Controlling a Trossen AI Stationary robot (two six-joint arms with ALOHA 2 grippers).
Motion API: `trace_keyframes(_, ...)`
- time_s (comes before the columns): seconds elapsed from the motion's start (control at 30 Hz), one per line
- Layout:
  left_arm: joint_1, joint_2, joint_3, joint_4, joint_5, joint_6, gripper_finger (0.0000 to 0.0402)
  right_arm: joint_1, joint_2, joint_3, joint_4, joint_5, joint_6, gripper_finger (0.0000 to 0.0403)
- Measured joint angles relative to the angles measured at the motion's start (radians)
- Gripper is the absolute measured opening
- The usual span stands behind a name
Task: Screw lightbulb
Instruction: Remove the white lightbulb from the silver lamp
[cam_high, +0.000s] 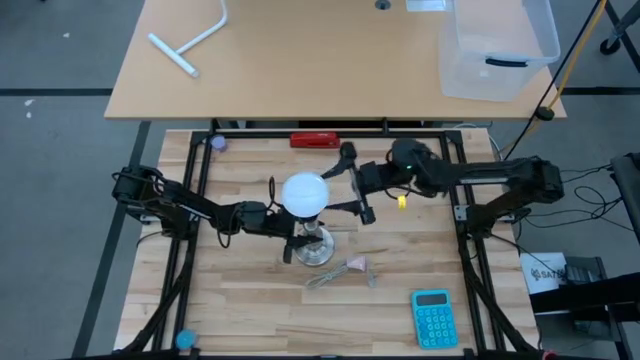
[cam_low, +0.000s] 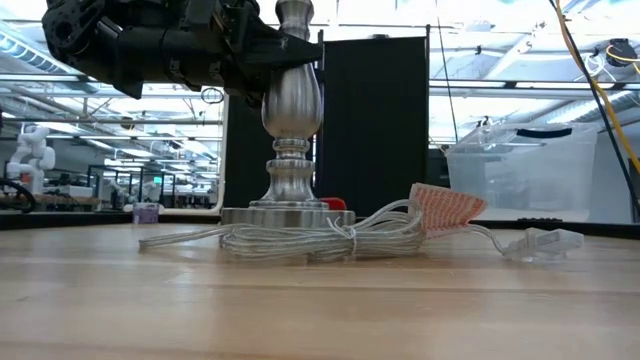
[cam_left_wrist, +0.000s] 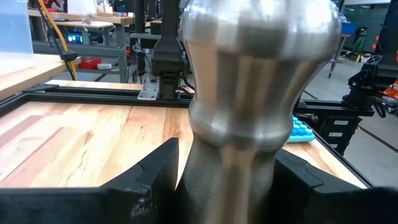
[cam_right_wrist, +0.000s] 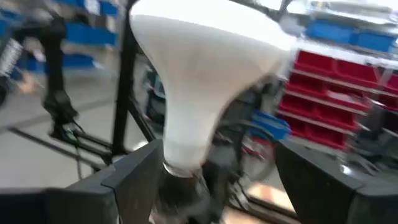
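Standing in lamp stand (cam_high: 312, 246), lightbulb (cam_high: 305, 194), clear bin (cam_high: 497, 45) apart

In the low view the lamp stand (cam_low: 290, 120) is cut off at the top edge, so the lightbulb (cam_right_wrist: 199, 74) is unseen there. The right wrist view blurs its screw base.

Grey floor (cam_high: 60, 170); tan desk (cam_high: 300, 70) behind; red shelf bins (cam_right_wrist: 336, 81).
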Motion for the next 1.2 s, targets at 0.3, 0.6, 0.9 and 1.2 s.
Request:
trace_keyframes(0.3,0.000,0.000,0.000,0.001,-0.005,0.006,0.0190,0.032,-0.117,-0.019,-0.238,0.086,-0.023,0.0298)
trace_keyframes(0.6,0.000,0.000,0.000,0.008,-0.008,0.011,0.0190,0.190,-0.084,-0.144,-0.008,0.415,-0.019,0.0298)
trace_keyframes(0.9,0.001,0.000,-0.001,0.010,-0.009,0.011,0.0190,0.335,0.021,-0.202,0.353,0.727,-0.068,0.0298)
trace_keyframes(1.2,0.001,0.000,-0.001,0.011,-0.012,0.008,0.0190,0.365,0.174,-0.175,0.632,0.868,-0.125,0.0298)
